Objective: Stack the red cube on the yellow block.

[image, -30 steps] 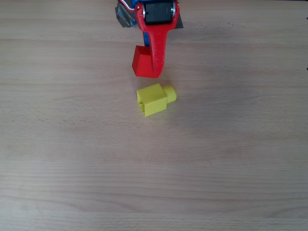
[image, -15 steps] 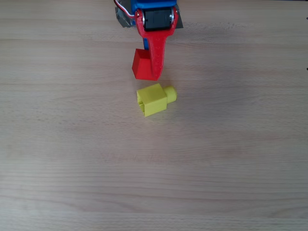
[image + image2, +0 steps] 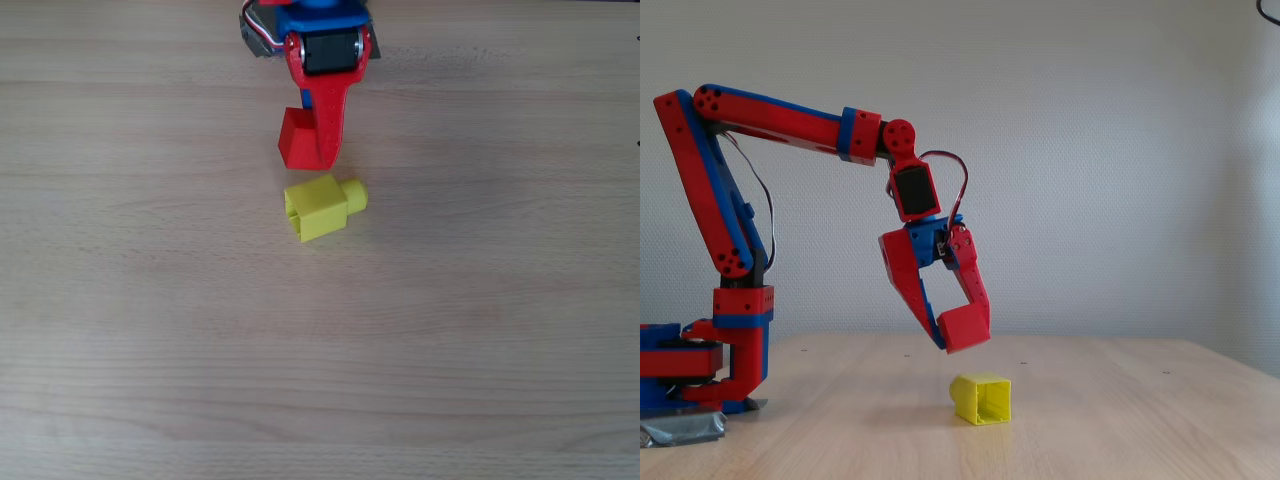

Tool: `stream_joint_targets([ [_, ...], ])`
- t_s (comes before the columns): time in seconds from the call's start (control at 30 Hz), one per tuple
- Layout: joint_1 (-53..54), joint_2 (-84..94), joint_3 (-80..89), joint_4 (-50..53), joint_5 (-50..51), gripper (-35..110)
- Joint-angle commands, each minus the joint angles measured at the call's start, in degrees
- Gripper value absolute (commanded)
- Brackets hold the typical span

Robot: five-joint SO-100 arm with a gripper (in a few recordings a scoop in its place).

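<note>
The red cube (image 3: 296, 138) hangs in the air, pinched between the red fingers of my gripper (image 3: 312, 152), which is shut on it. In the fixed view the red cube (image 3: 965, 326) is held in the gripper (image 3: 956, 337) clearly above the table, a little up and left of the yellow block (image 3: 980, 398). The yellow block (image 3: 318, 207) lies on its side on the wooden table, its round stud pointing right in the overhead view and its hollow end facing the fixed camera. Cube and block are apart.
The red and blue arm's base (image 3: 715, 360) stands at the left of the wooden table (image 3: 1120, 420) in the fixed view, with grey tape at its foot. Bare wood surrounds the block on all sides.
The gripper with the red cube has shifted slightly toward the yellow block, and the cube looks a little smaller from above. The yellow block has not moved.
</note>
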Motion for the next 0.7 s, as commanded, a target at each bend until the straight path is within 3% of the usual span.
stream_joint_targets([
  [0.0,-2.1,4.1,-0.5,-0.4,-0.9,0],
  [0.67,-3.6,-0.7,-0.6,-3.2,0.0,0],
])
